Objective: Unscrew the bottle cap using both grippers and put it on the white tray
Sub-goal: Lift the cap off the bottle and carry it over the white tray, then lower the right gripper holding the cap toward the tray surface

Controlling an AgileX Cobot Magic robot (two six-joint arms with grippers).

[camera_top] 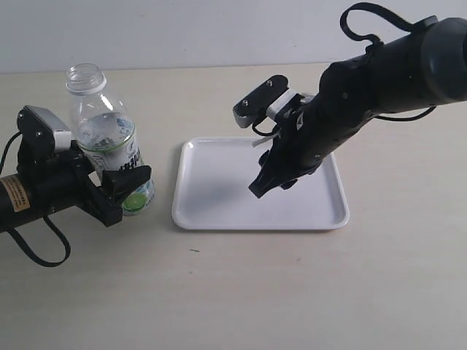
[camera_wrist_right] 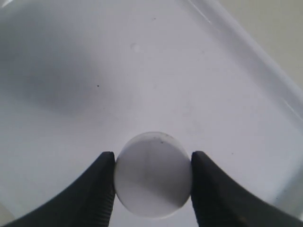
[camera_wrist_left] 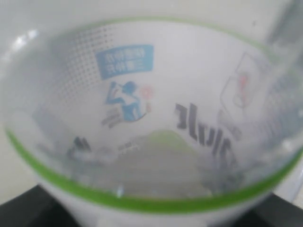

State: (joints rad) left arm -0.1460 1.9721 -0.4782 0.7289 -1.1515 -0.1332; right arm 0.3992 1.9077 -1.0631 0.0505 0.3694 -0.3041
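Note:
The clear bottle [camera_top: 108, 138] stands upright at the left with its neck bare, and my left gripper [camera_top: 120, 186] is shut on its lower labelled part. In the left wrist view the blurred white-and-green label of the bottle [camera_wrist_left: 151, 132] fills the picture and the jaws are barely visible. My right gripper [camera_top: 261, 186] hangs over the white tray [camera_top: 219, 211], fingertips pointing down. In the right wrist view the round white bottle cap [camera_wrist_right: 152, 174] sits between the two black fingers [camera_wrist_right: 97, 189], which touch its sides, above the white tray [camera_wrist_right: 142, 71].
The tray's raised rim [camera_wrist_right: 255, 61] runs well away from the cap. Beige table [camera_top: 255, 292] surrounds the tray and the bottle. The right arm's cable [camera_top: 365, 18] loops above its wrist.

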